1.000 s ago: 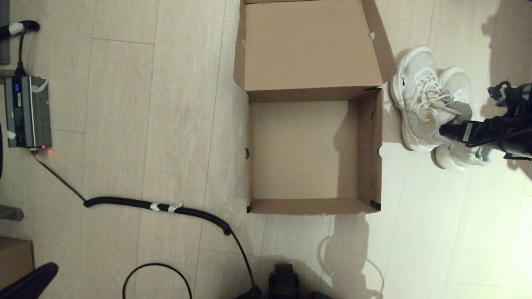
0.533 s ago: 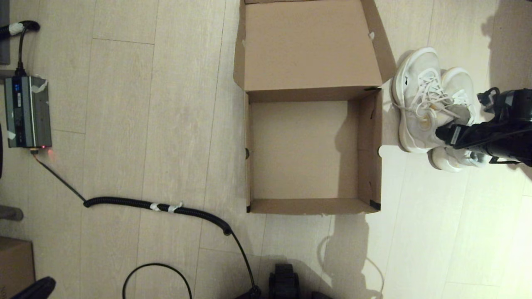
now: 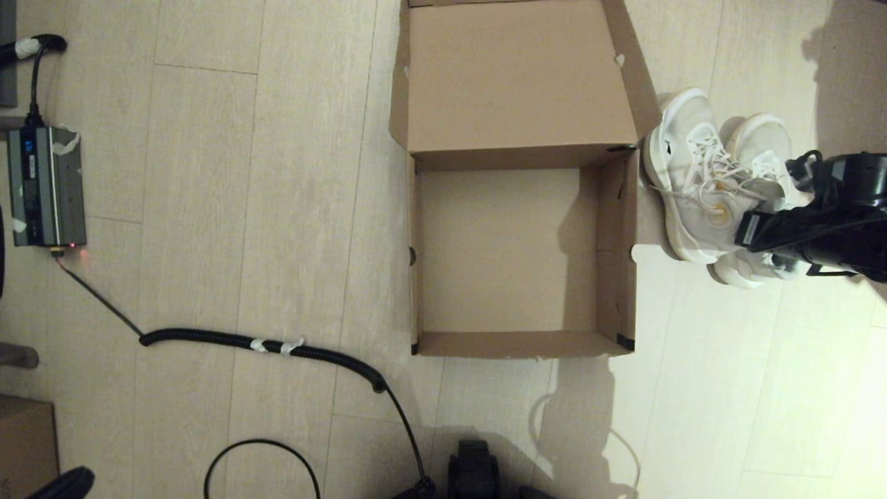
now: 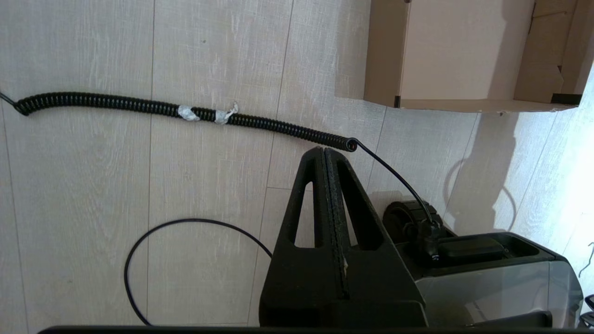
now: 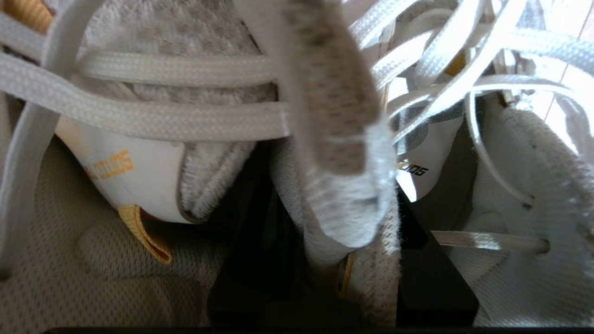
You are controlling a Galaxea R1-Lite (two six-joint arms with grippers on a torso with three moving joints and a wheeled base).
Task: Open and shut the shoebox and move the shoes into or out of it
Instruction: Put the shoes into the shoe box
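Note:
The shoebox [image 3: 617, 256] stands open on the floor, its inside bare, with the lid [image 3: 516, 76] folded back on the far side. Its near corner also shows in the left wrist view as the shoebox [image 4: 445, 51]. The shoes [image 3: 693, 180], two white lace-up sneakers, sit side by side just right of the box. My right gripper [image 3: 752, 232] reaches in from the right and is shut on the shoes at their inner collars. In the right wrist view the shoes [image 5: 139, 167] fill the frame and mesh fabric is pinched between the dark fingers [image 5: 431, 273]. My left gripper [image 4: 325, 150] hangs shut and empty over the floor.
A black coiled cable [image 3: 277, 344] crosses the floor left of the box toward the robot base [image 3: 473, 471]. A grey power unit [image 3: 45, 186] lies at far left. Another cardboard box [image 3: 24, 440] shows at the lower left edge.
The shoes have shifted a little toward the box and toward me, held in my right gripper. The left arm has barely moved and still just shows in the head view.

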